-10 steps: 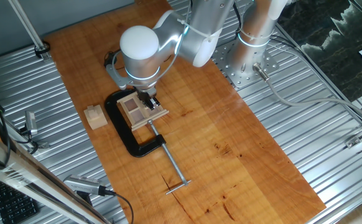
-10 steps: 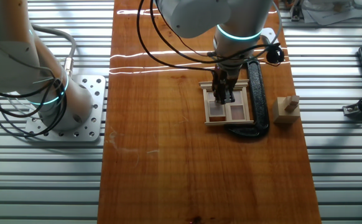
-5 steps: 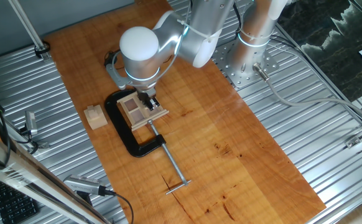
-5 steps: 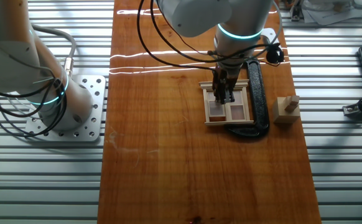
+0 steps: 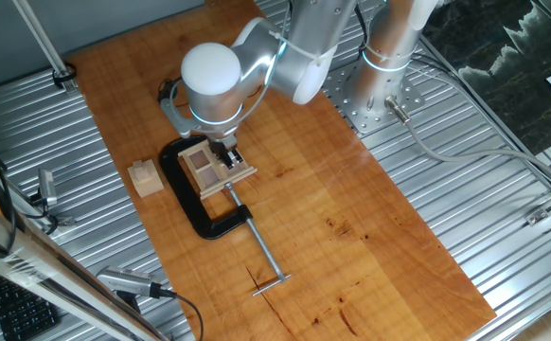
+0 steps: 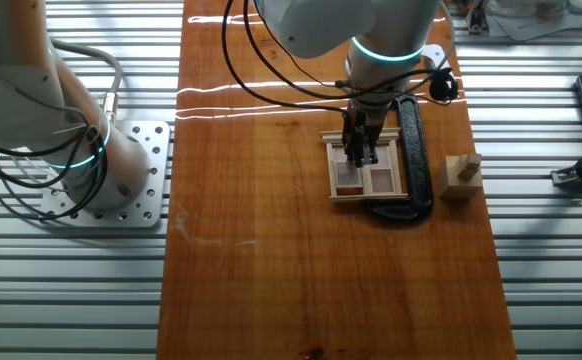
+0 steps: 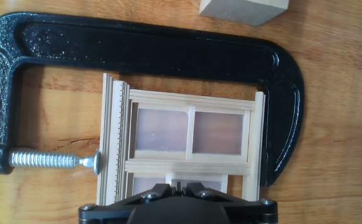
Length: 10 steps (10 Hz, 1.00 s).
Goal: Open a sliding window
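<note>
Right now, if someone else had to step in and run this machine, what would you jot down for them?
Gripper: down on the window, fingertips at a crossbar; shut.
Window: flat on the table, held in the black clamp, whose screw presses its frame. A wooden block sits beside the clamp.
Done: the hand has reached the window.
Left: slide the sash open. Whether it has moved yet isn't clear.

A reddish-brown wooden board [image 5: 351, 237] lies across a ribbed metal table [image 5: 503, 189], with glare streaks near one end [image 6: 271, 95].
</note>
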Each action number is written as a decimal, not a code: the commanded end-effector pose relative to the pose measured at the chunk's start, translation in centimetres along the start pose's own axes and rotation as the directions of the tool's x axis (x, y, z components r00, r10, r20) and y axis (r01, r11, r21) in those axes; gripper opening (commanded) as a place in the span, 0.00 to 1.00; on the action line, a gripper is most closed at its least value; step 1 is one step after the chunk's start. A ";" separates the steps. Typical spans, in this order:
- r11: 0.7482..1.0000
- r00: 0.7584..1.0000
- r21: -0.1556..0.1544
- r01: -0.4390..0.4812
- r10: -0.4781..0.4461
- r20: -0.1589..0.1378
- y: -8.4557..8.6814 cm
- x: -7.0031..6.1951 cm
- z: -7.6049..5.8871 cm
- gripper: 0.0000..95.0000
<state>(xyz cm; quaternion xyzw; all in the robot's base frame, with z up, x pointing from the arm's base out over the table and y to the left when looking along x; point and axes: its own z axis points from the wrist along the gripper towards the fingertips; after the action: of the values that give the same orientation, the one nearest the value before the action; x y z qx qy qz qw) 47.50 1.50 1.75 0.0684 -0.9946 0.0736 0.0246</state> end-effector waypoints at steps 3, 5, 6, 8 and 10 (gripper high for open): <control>1.000 1.000 0.004 0.004 -0.004 -0.007 0.0 0.0 0.1 0.00; 1.000 1.000 0.007 0.004 -0.004 -0.008 0.0 0.0 0.1 0.00; 1.000 1.000 0.005 0.004 -0.004 -0.008 0.0 0.0 0.1 0.00; 1.000 1.000 0.001 0.008 -0.008 -0.007 0.0 0.0 0.1 0.00; 1.000 1.000 0.000 0.011 -0.011 -0.007 0.1 0.0 0.1 0.00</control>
<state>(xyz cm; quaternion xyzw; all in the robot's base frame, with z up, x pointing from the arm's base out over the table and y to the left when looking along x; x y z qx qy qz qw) 47.49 1.54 1.73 0.0735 -0.9942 0.0738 0.0281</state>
